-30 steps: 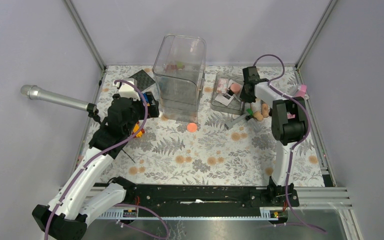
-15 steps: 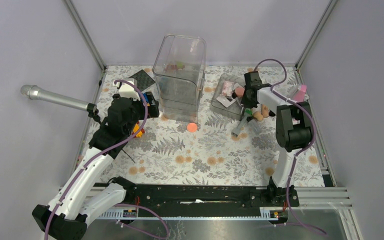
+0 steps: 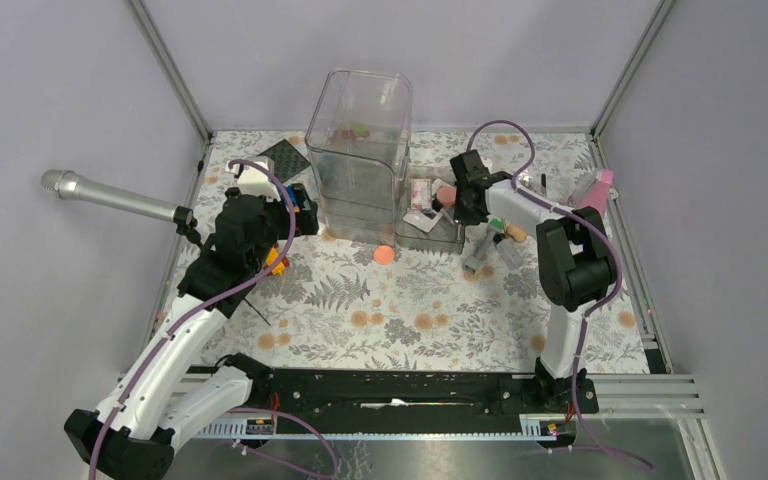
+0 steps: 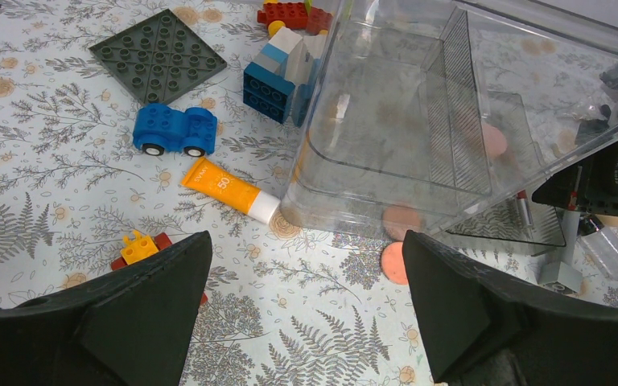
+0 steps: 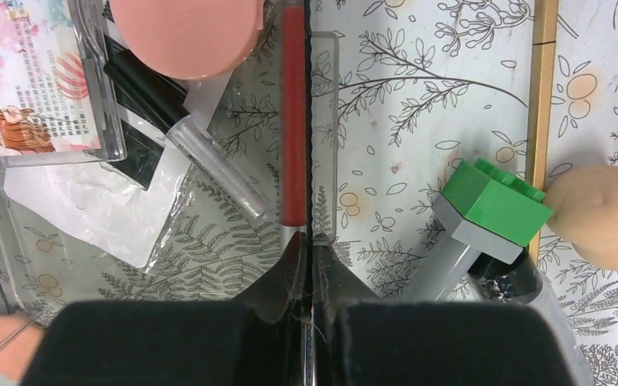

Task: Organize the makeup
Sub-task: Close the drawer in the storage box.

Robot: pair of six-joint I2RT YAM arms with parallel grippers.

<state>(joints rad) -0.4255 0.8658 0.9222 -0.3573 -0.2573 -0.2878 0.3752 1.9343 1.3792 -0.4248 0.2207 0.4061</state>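
Right wrist view: the right gripper (image 5: 310, 251) has its two fingers pressed together on the thin side wall of a small clear tray (image 5: 323, 96), pinching that wall between them. Inside the tray lie a coral-pink disc (image 5: 183, 32), a red pencil (image 5: 293, 121) running along the pinched wall, a clear tube with a black cap (image 5: 201, 153), a clear palette case (image 5: 36, 88) with a printed card in it, and a white flat piece (image 5: 88, 201). Outside the tray, on the flowered table (image 5: 418, 72), a grey tube with a green cap (image 5: 483, 213) lies near the wall. A peach sponge (image 5: 603, 217) and a tan brush handle (image 5: 541, 121) lie next to that tube.

In the top view the tray stands just right of a tall clear bin (image 3: 360, 140), and a second coral disc (image 3: 385, 254) lies on the table in front of the bin.

On the left wrist view, the left gripper (image 4: 306, 273) hovers with its fingers wide apart, holding nothing. Below it are an orange tube (image 4: 224, 187), a blue toy car (image 4: 175, 133), toy blocks (image 4: 278, 76) and a grey stud plate (image 4: 158, 55). In the top view a silver metal pole stands at the left.
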